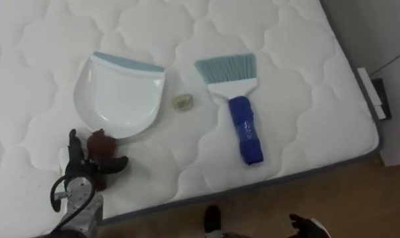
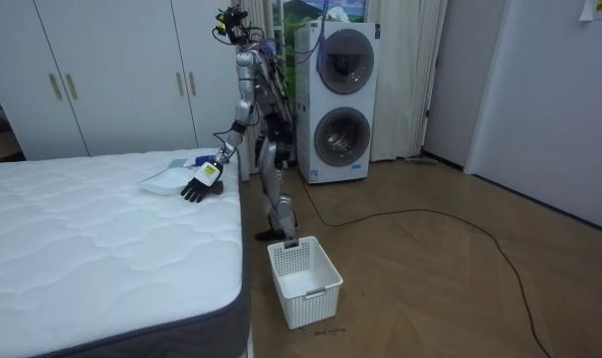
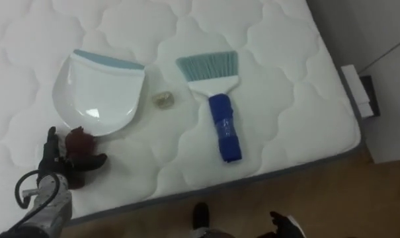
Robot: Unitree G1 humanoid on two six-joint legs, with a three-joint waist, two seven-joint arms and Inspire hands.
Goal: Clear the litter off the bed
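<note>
A: Where is the left hand [image 1: 87,164] in relation to the dustpan [image 1: 120,92]?

B: At the near left of the mattress [image 1: 305,86], right at the pan's near end; a dark reddish piece [image 1: 100,141] sits against it there, probably the pan's handle; the hand is open, not gripping that piece.

A: And the mess?

B: One pale scrap [image 1: 183,101], lying between the pan and the brush [image 1: 242,112], just right of the pan's right rim; the pan's blue-grey lip faces far, not toward the scrap.

A: How does the brush lie?

B: Its long axis runs near to far; bristles at the far end, blue handle pointing at the near edge; it lies right of the scrap and well apart from the left hand, with pan and scrap between.

A: So which arm takes it?

B: The right, I'd judge; the right hand [image 1: 310,228] shows low at the near right, off the bed, on the handle's side; it is open. The left suits the pan; the lip would need turning toward the scrap.
</note>
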